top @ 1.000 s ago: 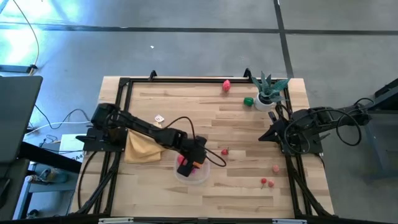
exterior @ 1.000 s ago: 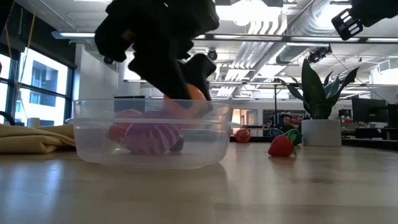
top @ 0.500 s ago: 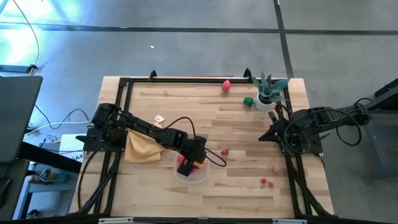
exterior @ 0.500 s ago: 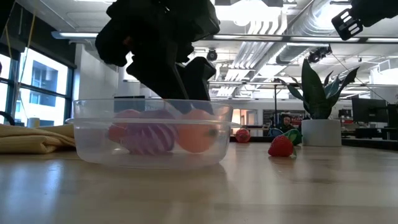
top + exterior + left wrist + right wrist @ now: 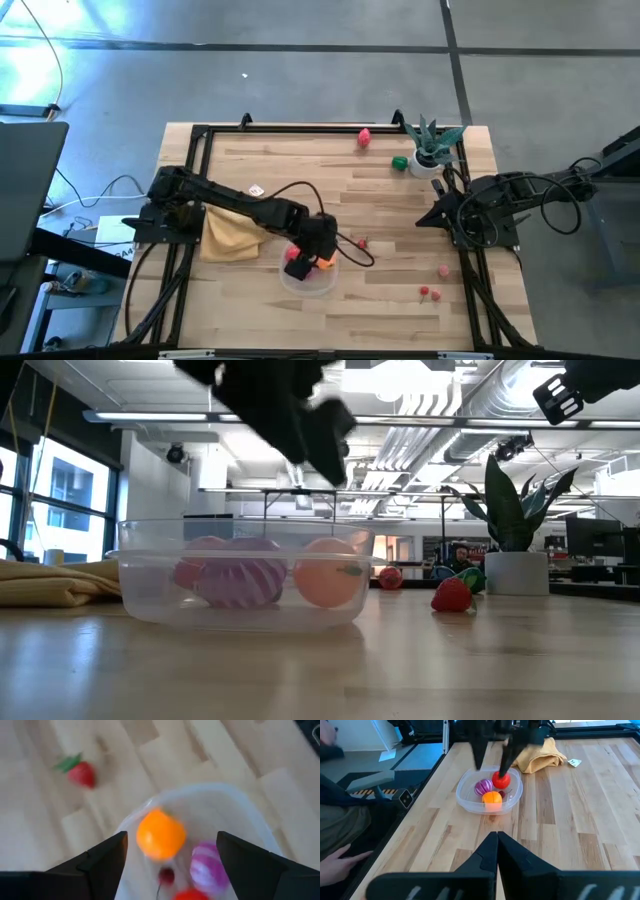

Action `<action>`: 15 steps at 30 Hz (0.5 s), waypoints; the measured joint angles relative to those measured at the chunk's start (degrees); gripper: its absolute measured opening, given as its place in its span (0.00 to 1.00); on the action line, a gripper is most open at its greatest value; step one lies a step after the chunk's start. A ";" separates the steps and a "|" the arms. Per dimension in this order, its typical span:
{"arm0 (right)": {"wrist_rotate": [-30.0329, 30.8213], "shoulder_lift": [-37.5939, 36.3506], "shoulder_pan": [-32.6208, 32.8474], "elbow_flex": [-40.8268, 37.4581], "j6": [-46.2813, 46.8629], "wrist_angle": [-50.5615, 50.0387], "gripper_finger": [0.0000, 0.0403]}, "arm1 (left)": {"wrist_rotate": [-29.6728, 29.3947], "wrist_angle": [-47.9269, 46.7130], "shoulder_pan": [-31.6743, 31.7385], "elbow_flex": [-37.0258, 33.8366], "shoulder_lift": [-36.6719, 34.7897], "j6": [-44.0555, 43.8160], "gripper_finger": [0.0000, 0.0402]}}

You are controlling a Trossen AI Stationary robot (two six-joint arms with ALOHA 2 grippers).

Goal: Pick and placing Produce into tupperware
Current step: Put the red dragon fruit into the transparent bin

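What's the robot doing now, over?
Left pincer open, empty, above the clear plastic tupperware. Round orange toy fruit lies inside. Right pincer shut, parked at table's right. Nothing blocking.

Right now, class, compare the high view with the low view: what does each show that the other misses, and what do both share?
Only the high view shows the wooden table whole, the right gripper parked near the right edge, and three small fruits lying near that edge.

Only the low view shows the room behind and the striped purple piece inside the box.

Both show the clear box, the orange fruit in it, the left gripper open above it, and the potted plant.
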 joint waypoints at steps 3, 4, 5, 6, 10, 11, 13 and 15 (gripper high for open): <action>0.00 -0.01 0.00 0.00 0.00 -0.01 0.00 | -7.64 -13.11 -0.02 7.60 0.00 0.79 0.71; 0.00 -0.01 0.00 -0.01 0.00 0.01 0.00 | -11.14 -17.70 -0.07 10.09 0.00 0.92 0.70; 0.00 -0.01 0.00 0.01 0.00 0.01 0.00 | -15.11 -21.53 -0.07 12.36 -0.04 0.89 0.70; 0.00 -0.01 0.00 -0.01 0.00 0.00 0.00 | -18.90 -24.59 -0.04 14.26 -0.09 0.49 0.69; 0.00 -0.01 0.00 0.01 0.00 -0.01 0.00 | -28.56 -32.17 0.48 18.33 -1.18 -0.96 0.67; 0.00 -0.01 -0.01 0.00 0.00 0.01 0.00 | -29.17 -32.62 0.84 18.23 -2.01 -0.96 0.66; 0.00 0.01 0.00 0.01 0.00 -0.01 0.00 | -29.93 -32.16 1.52 16.60 -4.42 -0.83 0.64; 0.00 -0.01 0.00 0.00 0.00 0.01 0.00 | -31.76 -31.77 2.37 13.45 -7.57 -0.61 0.63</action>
